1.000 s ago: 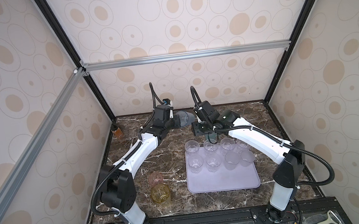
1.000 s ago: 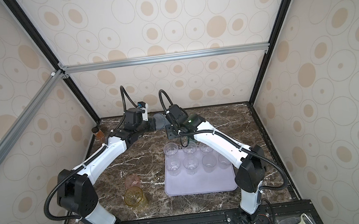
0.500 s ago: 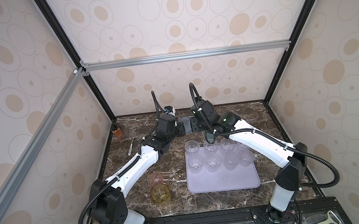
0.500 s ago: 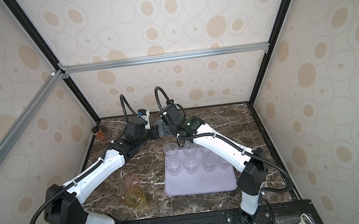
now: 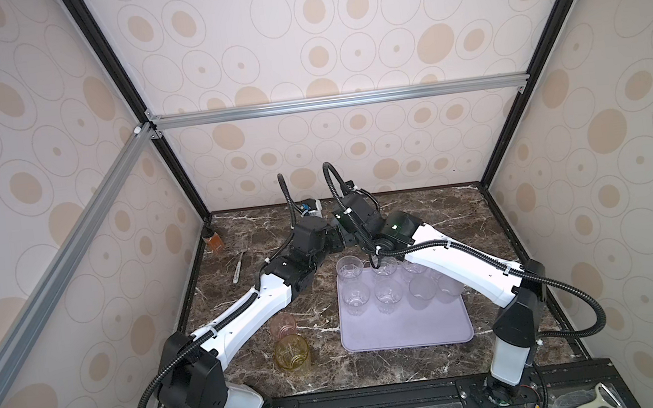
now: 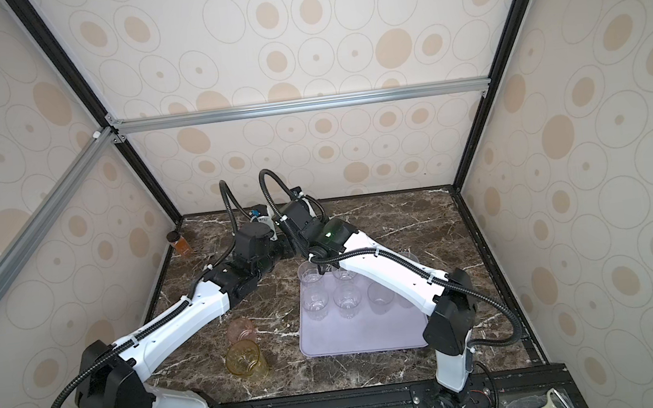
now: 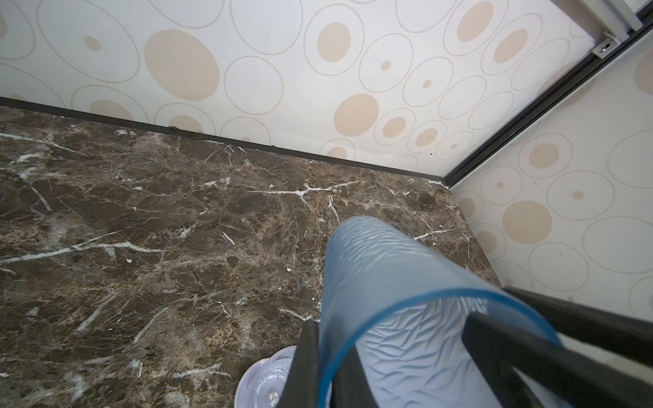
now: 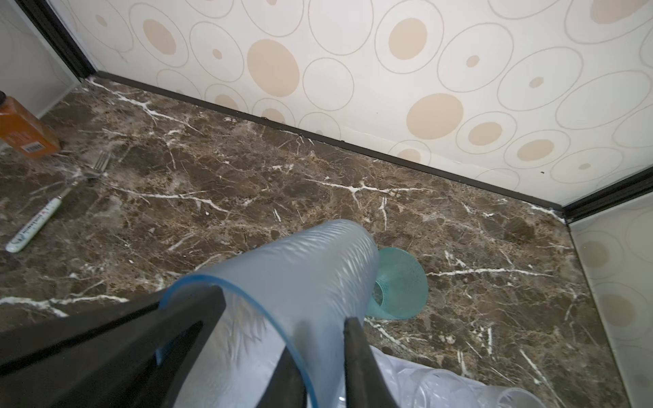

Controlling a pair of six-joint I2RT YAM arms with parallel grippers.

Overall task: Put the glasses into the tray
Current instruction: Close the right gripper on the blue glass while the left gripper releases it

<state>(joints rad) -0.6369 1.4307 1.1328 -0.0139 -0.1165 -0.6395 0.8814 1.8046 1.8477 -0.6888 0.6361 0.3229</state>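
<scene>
The two arms meet in the air just behind the far edge of the tray (image 5: 406, 332). Both have hold of one tall blue glass (image 7: 388, 282). It looks like a pass from one arm to the other, likely because the tray sits on the right arm's side.

The left gripper (image 7: 327, 353) is pinched tight on the rim, with one finger inside the glass and one outside. The right gripper (image 8: 318, 349) is narrow too, and its fingers also sit on each side of the rim. The pictures do not show if it is squeezing. Holding the thin rim leaves room for both grippers at once.

The blue glass (image 8: 300, 275) lies almost on its side. Its open mouth points at the arms and its bottom points at the back wall. It is frosty blue with wavy lines pressed into it, and its rim is a brighter blue.

Some clear glasses (image 5: 351, 267) and frosty ones stand in the tray. A teal glass (image 8: 399, 282) stands on the table. A pink glass (image 5: 283, 325) and a yellow glass (image 5: 291, 351) wait on the left.
</scene>
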